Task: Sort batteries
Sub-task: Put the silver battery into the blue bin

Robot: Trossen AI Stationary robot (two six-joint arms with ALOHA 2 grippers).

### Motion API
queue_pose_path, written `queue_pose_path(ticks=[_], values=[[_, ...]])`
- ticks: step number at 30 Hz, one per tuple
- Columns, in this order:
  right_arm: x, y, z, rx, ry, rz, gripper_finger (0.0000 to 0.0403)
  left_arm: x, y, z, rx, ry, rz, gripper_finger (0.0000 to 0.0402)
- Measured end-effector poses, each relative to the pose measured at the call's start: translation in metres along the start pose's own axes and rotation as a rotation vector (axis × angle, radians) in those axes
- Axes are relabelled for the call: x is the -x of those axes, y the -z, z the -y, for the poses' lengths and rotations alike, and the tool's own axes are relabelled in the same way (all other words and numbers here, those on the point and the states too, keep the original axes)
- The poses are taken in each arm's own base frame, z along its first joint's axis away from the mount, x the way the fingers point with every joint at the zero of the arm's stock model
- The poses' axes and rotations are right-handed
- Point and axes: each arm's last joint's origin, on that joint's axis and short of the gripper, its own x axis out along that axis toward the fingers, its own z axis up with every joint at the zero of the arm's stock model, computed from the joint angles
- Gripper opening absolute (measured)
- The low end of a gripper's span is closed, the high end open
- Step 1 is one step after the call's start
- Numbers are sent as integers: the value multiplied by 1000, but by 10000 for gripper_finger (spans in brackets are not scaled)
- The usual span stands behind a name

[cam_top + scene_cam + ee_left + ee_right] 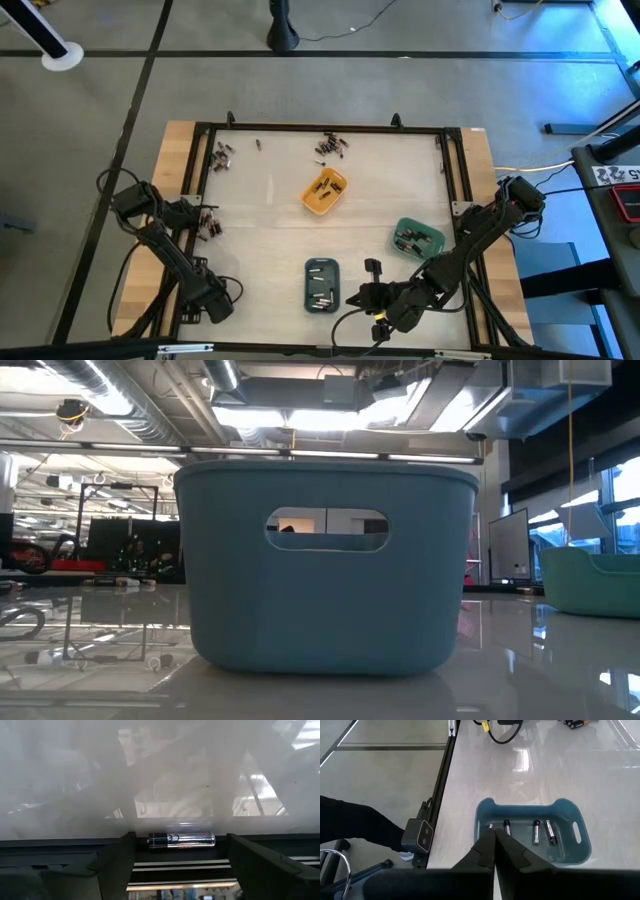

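Left pincer (175,865) open, battery (181,840) at table edge (192,205)

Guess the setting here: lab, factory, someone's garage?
Most likely a robotics lab or workshop. The low view shows exposed ceiling ducts and strip lights over other benches. From above, the framed table stands on a bare concrete floor with loose cables.
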Motion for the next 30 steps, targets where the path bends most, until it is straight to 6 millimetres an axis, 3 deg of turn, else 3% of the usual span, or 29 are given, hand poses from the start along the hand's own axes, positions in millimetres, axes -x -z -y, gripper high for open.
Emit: queue_pose_path(ticks=[5, 15, 18, 24, 30], values=[[0, 0, 0, -4, -3, -2, 5, -11, -6, 0, -24, -17, -84, 294], [0, 0, 0, -22, -3, -2, 5, -10, -12, -1, 42, -47, -86, 291], [0, 0, 0, -22, -3, -2, 5, -10, -12, -2, 87, -61, -75, 268], [0, 0, 0, -23, -3, -2, 5, -11, -10, -2, 129, -84, -68, 180], [0, 0, -1, -24, -15, -9, 5, -10, -10, -1, 129, -86, -66, 172]])
